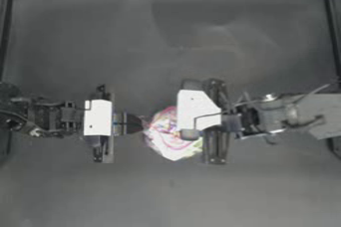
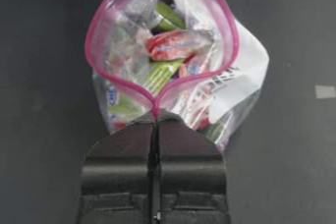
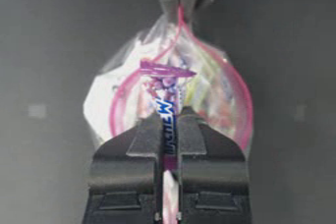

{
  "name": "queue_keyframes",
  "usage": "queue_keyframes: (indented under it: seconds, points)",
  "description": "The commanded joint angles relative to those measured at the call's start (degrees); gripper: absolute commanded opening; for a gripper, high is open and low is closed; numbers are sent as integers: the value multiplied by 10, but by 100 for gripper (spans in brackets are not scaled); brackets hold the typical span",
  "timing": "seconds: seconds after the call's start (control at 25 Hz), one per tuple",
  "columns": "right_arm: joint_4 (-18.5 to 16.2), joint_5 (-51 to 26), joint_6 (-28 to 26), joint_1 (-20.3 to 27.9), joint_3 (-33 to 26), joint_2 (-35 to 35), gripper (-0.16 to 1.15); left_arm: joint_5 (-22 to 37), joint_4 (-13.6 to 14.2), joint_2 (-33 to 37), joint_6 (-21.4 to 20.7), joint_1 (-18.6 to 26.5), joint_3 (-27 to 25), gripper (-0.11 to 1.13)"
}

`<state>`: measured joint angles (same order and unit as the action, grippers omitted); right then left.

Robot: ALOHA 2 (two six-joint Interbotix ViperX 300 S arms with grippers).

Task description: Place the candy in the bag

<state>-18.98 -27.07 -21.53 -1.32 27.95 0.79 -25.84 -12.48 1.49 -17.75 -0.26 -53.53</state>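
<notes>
A: The candy [image 3: 166, 120], a tiny wrapped sweet in a whitish wrapper with blue lettering and a magenta twisted end, is pinched between the jaws of the right gripper [image 3: 169, 115]. It sits right at the mouth of the bag [image 3: 197, 88], a clear crinkly plastic zip pouch edged with a pink seal strip, with colourful sweets showing through it.

B: And the other side?

A: The left gripper [image 2: 156, 118] is clamped tight on the corner of the seal strip [image 2: 226, 26], and the mouth spreads open beyond it. From above, the two grippers face each other across the bag [image 1: 172, 135] near the middle of the dark table [image 1: 166, 37].

B: What might spoil it?

A: My guess is that the candy's twisted end catches on the strip, so a release here drops it onto the table. A push could also fold the soft lip shut. If the left grip slips, the mouth likely collapses.
</notes>
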Motion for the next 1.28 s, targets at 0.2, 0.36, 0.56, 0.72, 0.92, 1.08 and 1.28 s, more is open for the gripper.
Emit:
queue_keyframes:
  seconds: [0.2, 0.36, 0.56, 0.72, 0.92, 1.08, 1.28]
  points:
    - [-3, 13, 2, 6, -20, -36, 25, -3, 2, 27, -3, 0, 10, 12]
    - [-4, 18, 2, 9, -22, -46, 28, -2, 2, 31, -3, 0, 10, 12]
    - [0, 24, 2, 11, -20, -47, 47, -1, 2, 33, -3, 0, 11, 12]
    - [5, 39, 2, 11, -20, -47, 74, -1, 2, 33, -3, 0, 11, 12]
    - [15, 47, 2, 12, -22, -46, 100, 1, 2, 33, -3, 0, 11, 12]
    - [16, 50, 1, 18, -20, -46, 101, 1, 2, 33, -2, -1, 11, 12]
    - [14, 49, 1, 28, -22, -44, 101, 1, 2, 33, -2, -4, 11, 12]
